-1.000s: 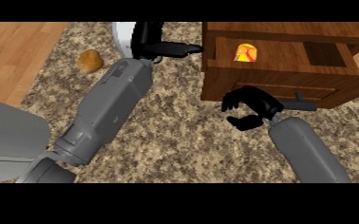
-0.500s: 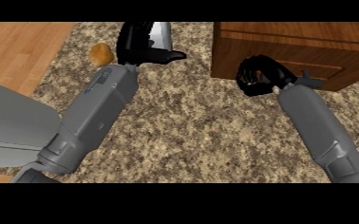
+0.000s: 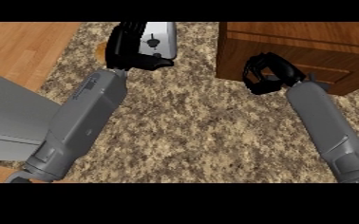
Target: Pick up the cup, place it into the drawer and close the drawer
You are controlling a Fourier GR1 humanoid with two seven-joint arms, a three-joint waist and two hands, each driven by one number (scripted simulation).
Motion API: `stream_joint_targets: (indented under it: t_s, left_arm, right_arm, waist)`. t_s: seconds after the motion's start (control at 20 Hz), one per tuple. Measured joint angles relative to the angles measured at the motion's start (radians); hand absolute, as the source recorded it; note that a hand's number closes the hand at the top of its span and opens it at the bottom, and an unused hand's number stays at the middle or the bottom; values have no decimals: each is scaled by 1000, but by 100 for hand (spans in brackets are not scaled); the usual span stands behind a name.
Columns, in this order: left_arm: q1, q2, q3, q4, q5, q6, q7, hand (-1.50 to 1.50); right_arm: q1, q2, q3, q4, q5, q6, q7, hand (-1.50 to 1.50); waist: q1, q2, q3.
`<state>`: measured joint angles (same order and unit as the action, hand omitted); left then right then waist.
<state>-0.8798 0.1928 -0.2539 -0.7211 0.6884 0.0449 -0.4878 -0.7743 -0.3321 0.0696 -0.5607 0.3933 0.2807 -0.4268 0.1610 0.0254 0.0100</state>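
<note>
Speckled counter (image 3: 189,123); right hand (image 3: 267,74) at drawer (image 3: 301,52).

the left hand (image 3: 133,45) is up near the top. its fingers are straight and its thumb pokes out sideways. a shiny silver box (image 3: 165,35) sits just behind it. the right hand (image 3: 268,73) has curled fingers and holds nothing, right at the front of the brown drawer box (image 3: 294,40). the speckled counter (image 3: 196,123) lies under both.
</note>
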Motion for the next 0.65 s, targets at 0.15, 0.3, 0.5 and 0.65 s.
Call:
stream_joint_targets:
  t_s: [0.15, 0.3, 0.5, 0.65]
  left_arm:
    - [13, 9, -4, -12, 1, -15, 6, -150]
    - [19, 14, -3, -22, 5, -27, 10, -150]
    - [32, 18, -8, -35, 6, -42, 13, -150]
    - [46, 19, -9, -42, 9, -54, 12, -150]
  right_arm:
    - [3, -12, -11, -5, -25, 48, -2, 150]
    - [7, -24, -18, -15, -47, 92, -6, 150]
    - [17, -38, -30, -30, -78, 143, 2, 150]
    - [24, -47, -36, -43, -94, 172, 5, 150]
  waist:
    - [8, 2, 3]
    - [14, 7, 5]
    - [24, 10, 8]
    - [30, 13, 10]
